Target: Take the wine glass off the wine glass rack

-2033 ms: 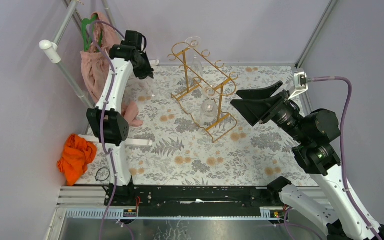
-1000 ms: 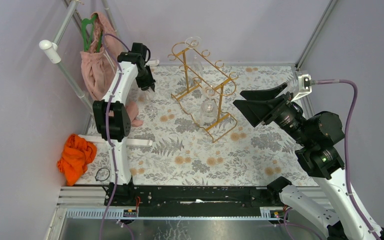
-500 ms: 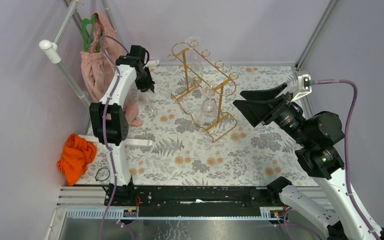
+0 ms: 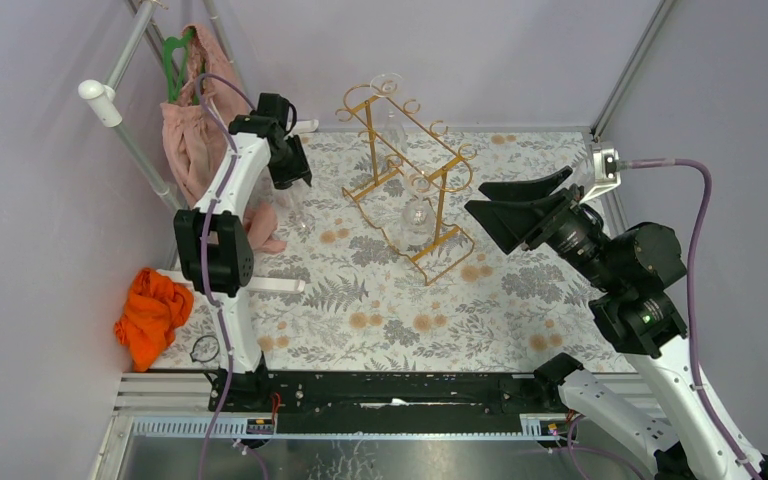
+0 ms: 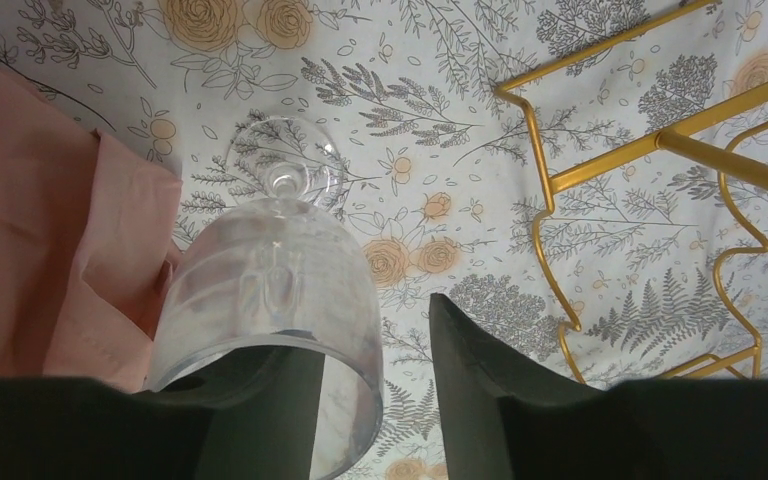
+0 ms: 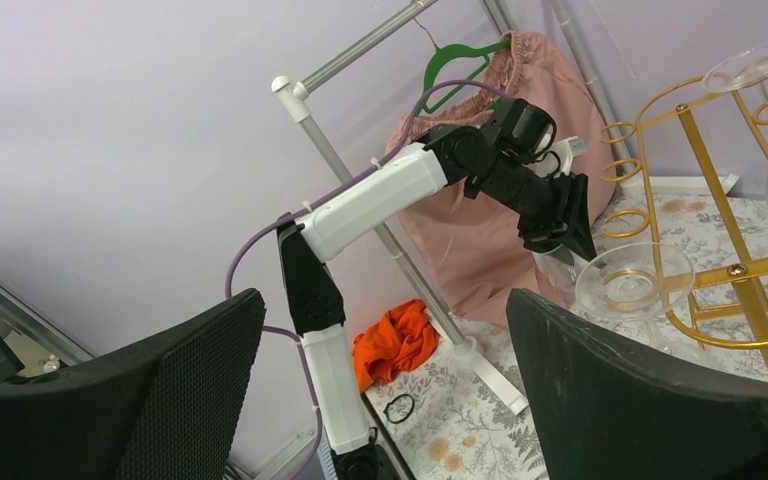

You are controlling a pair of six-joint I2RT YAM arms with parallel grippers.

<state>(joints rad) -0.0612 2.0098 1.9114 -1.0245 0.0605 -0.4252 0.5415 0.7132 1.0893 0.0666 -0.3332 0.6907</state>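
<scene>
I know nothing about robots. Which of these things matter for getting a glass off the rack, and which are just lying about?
Part of the job: gold wine glass rack; standing wine glass; hanging wine glass; left pincer, open above the standing glass.

Just lying about: pink garment; clothes stand; orange cloth.

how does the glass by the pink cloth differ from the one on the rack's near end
The standing wine glass by the pink cloth is upright on the table, off the wine glass rack. The hanging wine glass is upside down, foot up in it. Both are clear, stemmed.
</scene>
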